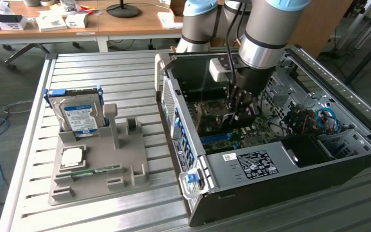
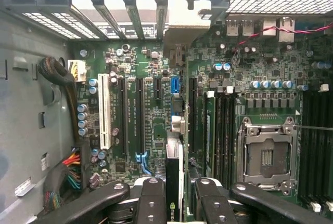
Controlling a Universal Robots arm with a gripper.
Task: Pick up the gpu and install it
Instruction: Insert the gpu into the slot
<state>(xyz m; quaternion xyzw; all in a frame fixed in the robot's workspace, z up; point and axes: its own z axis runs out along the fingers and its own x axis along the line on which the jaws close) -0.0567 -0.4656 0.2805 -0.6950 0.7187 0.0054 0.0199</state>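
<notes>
GPU [image 2: 175, 182] sat edge-on in the jaws, which were partly closed and clamped on it, inside the case [image 1: 282, 193] just over the motherboard [image 2: 151, 73]. I judged this the install step; seating calls for exact slot alignment.

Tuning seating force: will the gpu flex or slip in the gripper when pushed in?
Probably stiff in its own plane but bendable sideways: the gpu is a thin card, seen edge-on. Slip seems possible: the gripper clamps only its flat faces. Likely light, since it looks slim between the fingers.
</notes>
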